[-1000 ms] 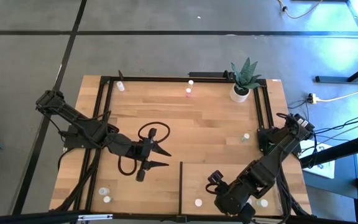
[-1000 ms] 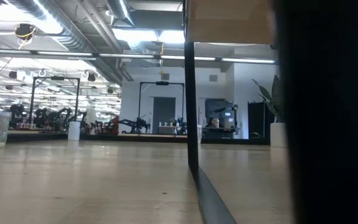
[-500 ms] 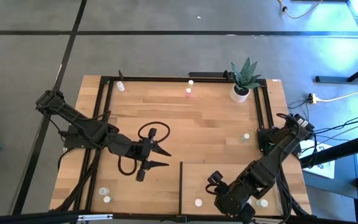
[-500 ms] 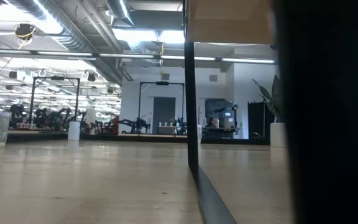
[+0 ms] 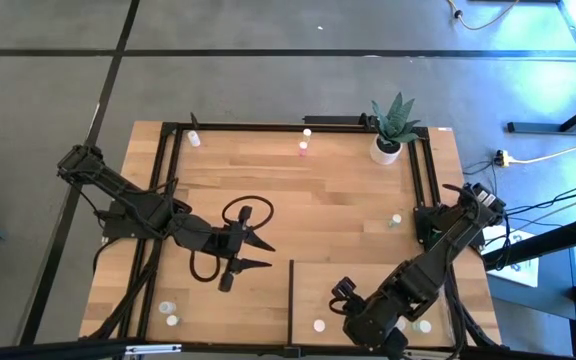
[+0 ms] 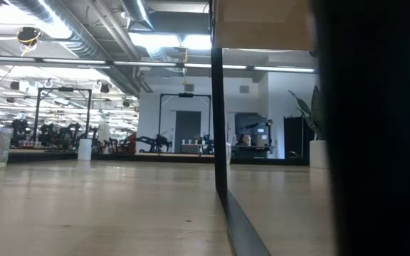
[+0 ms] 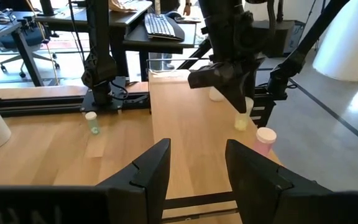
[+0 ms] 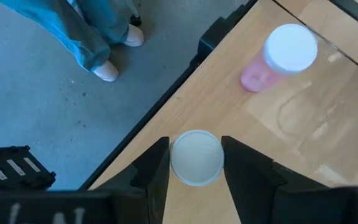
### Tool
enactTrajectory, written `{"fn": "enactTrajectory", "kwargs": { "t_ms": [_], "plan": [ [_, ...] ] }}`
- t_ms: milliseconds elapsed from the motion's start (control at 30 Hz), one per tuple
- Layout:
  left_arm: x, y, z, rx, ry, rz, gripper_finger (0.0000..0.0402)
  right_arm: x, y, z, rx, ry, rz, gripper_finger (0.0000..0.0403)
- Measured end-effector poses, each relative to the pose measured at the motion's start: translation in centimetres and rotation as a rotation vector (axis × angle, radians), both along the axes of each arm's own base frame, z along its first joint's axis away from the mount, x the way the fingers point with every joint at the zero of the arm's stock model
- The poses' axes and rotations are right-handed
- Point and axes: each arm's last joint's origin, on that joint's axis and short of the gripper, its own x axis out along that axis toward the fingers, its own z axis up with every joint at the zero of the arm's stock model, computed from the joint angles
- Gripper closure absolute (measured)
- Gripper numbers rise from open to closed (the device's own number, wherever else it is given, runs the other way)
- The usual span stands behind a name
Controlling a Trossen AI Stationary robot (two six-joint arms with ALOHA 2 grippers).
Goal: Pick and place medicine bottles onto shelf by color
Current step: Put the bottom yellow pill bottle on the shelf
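Barely anything had moved on the left side. Two small whitish medicine bottles stood near the tabletop's near left corner, untouched. The left hand hung over the middle of the planked wooden tabletop exactly where it had been a second before, its two dark fingers spread apart with nothing between them. It looked to be waiting.

Further right, the flat pale wood shelf panel with a thin dark edge lay against the tabletop's near edge. The only change was here: the right arm had shifted slightly over the shelf's near side. The right hand pointed down over a small pale-yellow bottle with a whitish cap, which stood on the pale wood close to its dark near edge. A pink-tinted bottle with a white cap stood just beside it on the same panel.

Whether the right hand had clamped on the pale-yellow bottle or merely sat around it, I could not tell. That small adjustment suggested either a placement being finished or a fresh grasp being lined up. Several bottles remained off the shelf, so the sorting seemed far from done.
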Motion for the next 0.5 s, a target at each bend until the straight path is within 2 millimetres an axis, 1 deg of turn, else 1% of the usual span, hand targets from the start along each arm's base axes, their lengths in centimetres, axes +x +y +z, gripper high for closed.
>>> {"fn": "enactTrajectory", "kwargs": {
  "t_ms": [500],
  "plan": [
    [0.00, 0.00, 0.00, 0.000, 0.000, 0.000, 0.0255, 0.01, -0.02, 0.00, -0.005, -0.003, -0.004, 0.0256]
  ]
}}
